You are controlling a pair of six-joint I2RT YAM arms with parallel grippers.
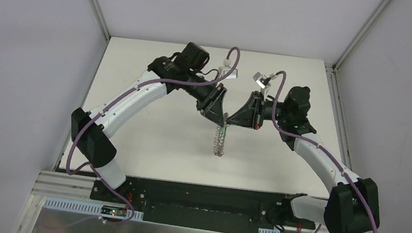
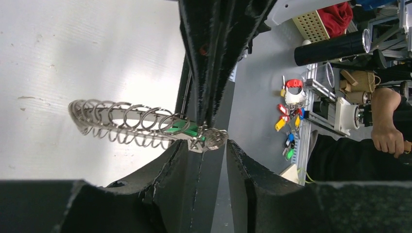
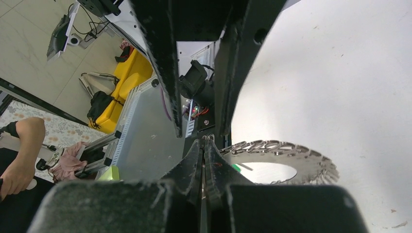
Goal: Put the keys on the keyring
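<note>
Above the middle of the surface (image 1: 148, 136), the right gripper (image 3: 204, 143) clenches the hanging keyring (image 1: 220, 140) while the left gripper (image 2: 221, 148), released, sits beside the seemingly threaded green key (image 2: 182, 127), and should next close again.

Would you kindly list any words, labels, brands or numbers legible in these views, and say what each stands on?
No text can be read in any view.
The keyring and the green-headed key show no marking.
The coloured tags beyond the table are too small and blurred to read.
</note>
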